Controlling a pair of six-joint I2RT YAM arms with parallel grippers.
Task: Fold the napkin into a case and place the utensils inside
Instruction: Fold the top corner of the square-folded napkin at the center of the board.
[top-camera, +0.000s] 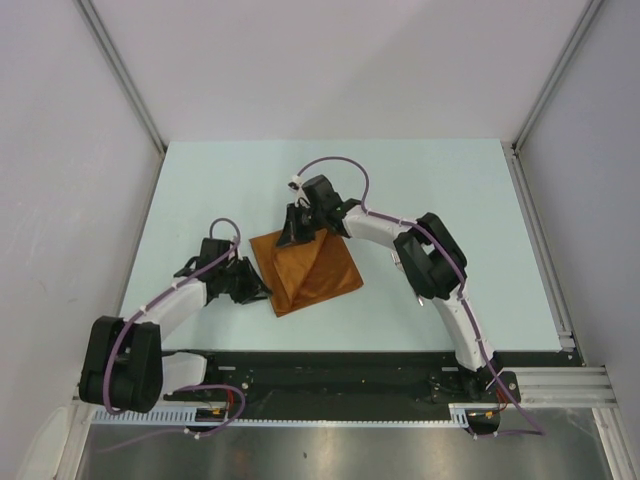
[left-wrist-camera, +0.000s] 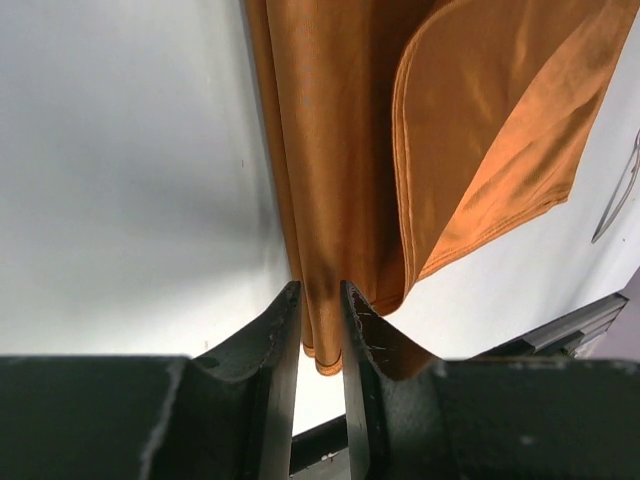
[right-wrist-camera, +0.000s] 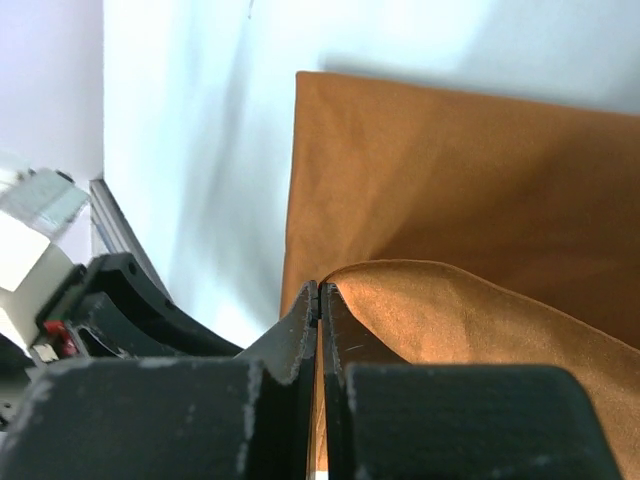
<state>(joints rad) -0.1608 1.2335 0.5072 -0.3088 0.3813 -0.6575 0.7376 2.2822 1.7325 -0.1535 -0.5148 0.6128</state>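
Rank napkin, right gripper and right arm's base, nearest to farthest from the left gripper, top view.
1. napkin: between the left gripper's closing fingers.
2. right gripper: at the napkin's far corner.
3. right arm's base: table's near edge, right side.

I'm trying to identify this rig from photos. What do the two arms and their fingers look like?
The left arm and right arm have white links between bulky black joints. A thin purple cable loops along each. The fingers are matte black and tapered, with scuffed edges.
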